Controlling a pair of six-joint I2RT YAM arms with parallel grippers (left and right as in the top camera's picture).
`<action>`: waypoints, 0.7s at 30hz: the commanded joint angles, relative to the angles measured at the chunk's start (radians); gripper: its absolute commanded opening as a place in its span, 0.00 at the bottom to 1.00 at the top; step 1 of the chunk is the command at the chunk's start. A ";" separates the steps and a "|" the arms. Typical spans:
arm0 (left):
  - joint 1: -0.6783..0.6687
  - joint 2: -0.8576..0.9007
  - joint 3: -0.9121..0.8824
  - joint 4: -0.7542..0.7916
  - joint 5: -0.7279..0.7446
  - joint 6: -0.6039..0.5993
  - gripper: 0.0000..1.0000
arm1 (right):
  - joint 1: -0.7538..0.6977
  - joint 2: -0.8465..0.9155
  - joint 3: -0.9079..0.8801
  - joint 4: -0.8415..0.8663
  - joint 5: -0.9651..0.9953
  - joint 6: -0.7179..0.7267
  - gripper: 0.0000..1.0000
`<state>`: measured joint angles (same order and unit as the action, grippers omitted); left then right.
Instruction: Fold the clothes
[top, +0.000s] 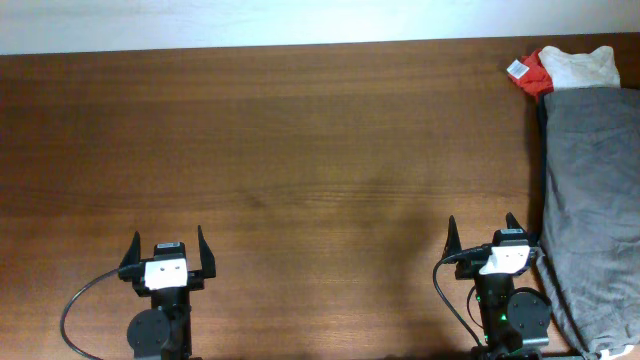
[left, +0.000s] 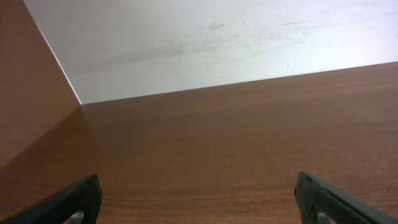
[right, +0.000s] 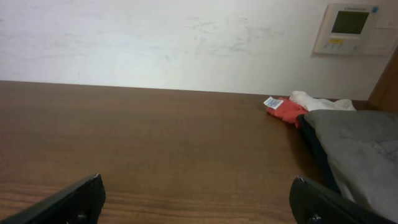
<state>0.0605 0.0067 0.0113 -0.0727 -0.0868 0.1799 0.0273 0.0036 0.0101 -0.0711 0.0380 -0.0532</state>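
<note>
The mid-grey garment lies along the table's right edge, on top of a dark navy cloth whose edge shows at its left side. It also shows at the right of the right wrist view. My right gripper is open and empty just left of the garment's near part; its jaws frame bare table. My left gripper is open and empty at the front left, far from the garment, with only bare wood between its jaws.
A small red and cream bundle with a white tag lies at the back right corner, also in the right wrist view. The brown wooden table ends at a white wall. A wall control panel hangs behind.
</note>
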 joint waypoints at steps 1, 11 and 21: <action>0.006 0.000 -0.002 -0.003 -0.015 0.017 0.99 | 0.005 0.000 -0.005 -0.007 0.026 -0.003 0.99; 0.006 0.000 -0.002 -0.003 -0.015 0.017 0.99 | 0.005 0.000 -0.005 0.013 -0.257 0.234 0.98; 0.006 0.000 -0.002 -0.003 -0.015 0.017 0.99 | 0.005 0.000 -0.005 0.212 -0.626 0.657 0.98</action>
<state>0.0605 0.0067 0.0113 -0.0723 -0.0868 0.1802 0.0273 0.0048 0.0101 0.0246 -0.4889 0.5083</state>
